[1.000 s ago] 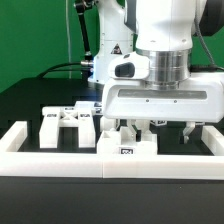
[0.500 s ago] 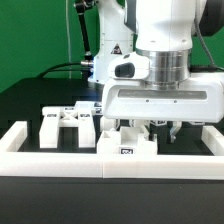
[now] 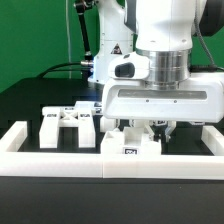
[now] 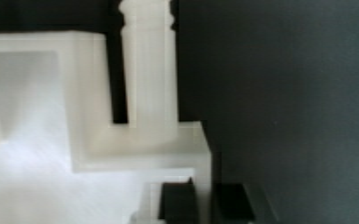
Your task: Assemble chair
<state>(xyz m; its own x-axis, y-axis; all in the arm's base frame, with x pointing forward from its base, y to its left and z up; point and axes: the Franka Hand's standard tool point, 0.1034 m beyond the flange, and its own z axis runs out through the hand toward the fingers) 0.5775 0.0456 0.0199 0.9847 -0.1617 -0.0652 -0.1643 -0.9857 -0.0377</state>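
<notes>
Right now my gripper (image 3: 150,127) hangs low over the near edge of the table (image 3: 25,105). My fingers (image 4: 176,200) are drawn narrow, almost together, and I cannot tell whether they pinch anything. Just below me sits a chair part (image 3: 130,143), a blocky white piece set against the border rail (image 3: 60,160), probably so the rail braces it while I work. A thin post (image 4: 144,70) juts from it. Another chair piece (image 3: 70,125) lies along the same rail towards the exterior view's left, apart from mine.
</notes>
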